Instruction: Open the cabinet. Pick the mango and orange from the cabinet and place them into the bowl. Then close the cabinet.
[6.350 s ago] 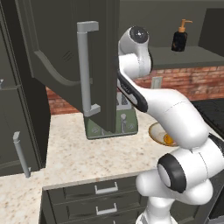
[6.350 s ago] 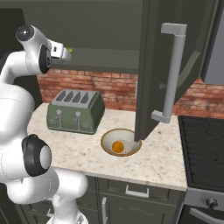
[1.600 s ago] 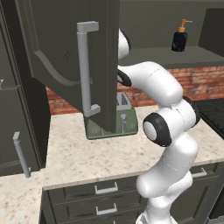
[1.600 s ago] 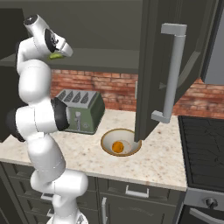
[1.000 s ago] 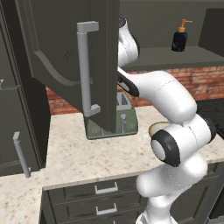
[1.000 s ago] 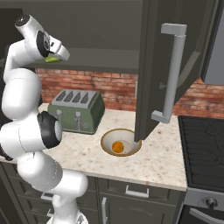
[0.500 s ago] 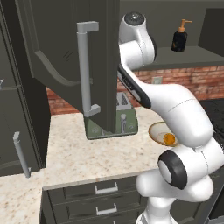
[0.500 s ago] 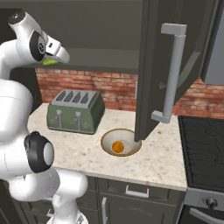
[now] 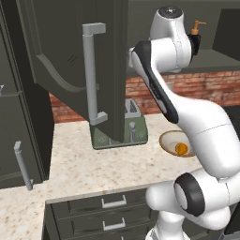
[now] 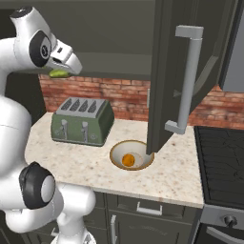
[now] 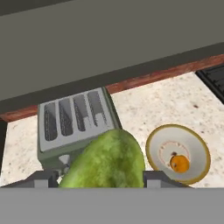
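Pincer (image 11: 101, 178) gripping mango (image 11: 106, 161), orange (image 11: 180, 163) in bowl (image 11: 154, 142)

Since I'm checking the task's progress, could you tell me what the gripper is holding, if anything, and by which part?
The gripper holds the mango, clamped across its sides between the two fingers, high above the toaster.

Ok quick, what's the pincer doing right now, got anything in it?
Pincer: closed on the mango, up by the cabinet shelf.
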